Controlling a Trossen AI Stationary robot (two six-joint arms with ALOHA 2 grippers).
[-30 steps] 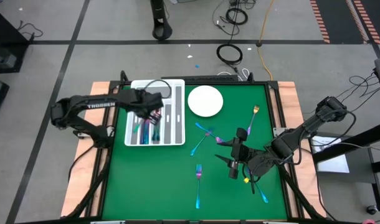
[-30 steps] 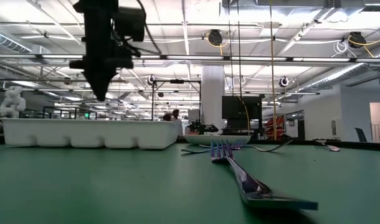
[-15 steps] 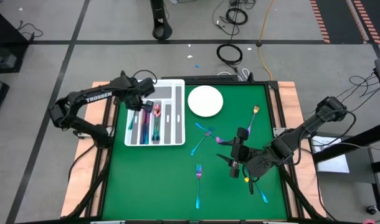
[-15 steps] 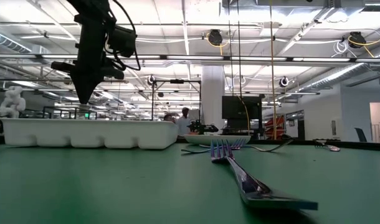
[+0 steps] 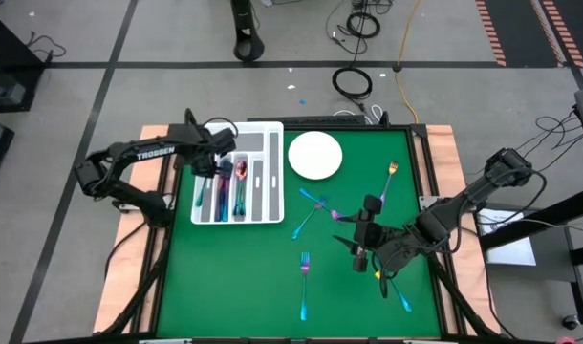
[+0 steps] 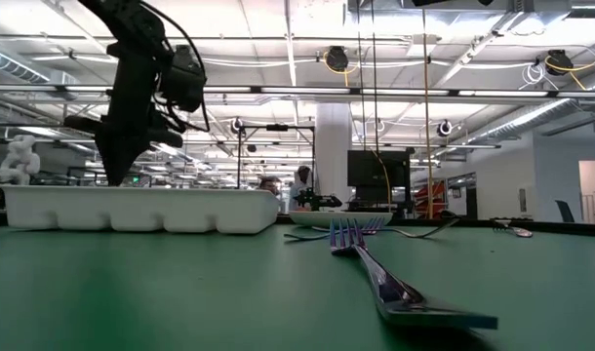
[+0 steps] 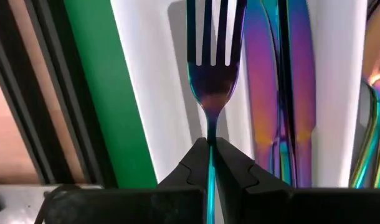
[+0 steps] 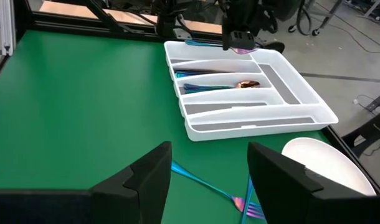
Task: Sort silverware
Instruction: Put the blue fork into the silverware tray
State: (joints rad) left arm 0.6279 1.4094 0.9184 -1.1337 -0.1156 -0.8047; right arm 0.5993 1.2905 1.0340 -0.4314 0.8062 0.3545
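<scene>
The desk (image 5: 272,277) is carrying a white tray (image 5: 269,174) at 10 o'clock. Left gripper (image 7: 210,152) fingers are pinching a fork (image 7: 212,68) by its thin, stiff, slippery neck above the tray. Right gripper (image 8: 209,171) fingers are standing spread, waiting at 4 o'clock.

Iridescent purple-blue fork (image 7: 210,68), white tray (image 5: 269,196), green table (image 5: 263,277)

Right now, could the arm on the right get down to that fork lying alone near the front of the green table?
Probably yes. The right gripper is open and empty, close beside the fork, with only bare green table between them.
</scene>
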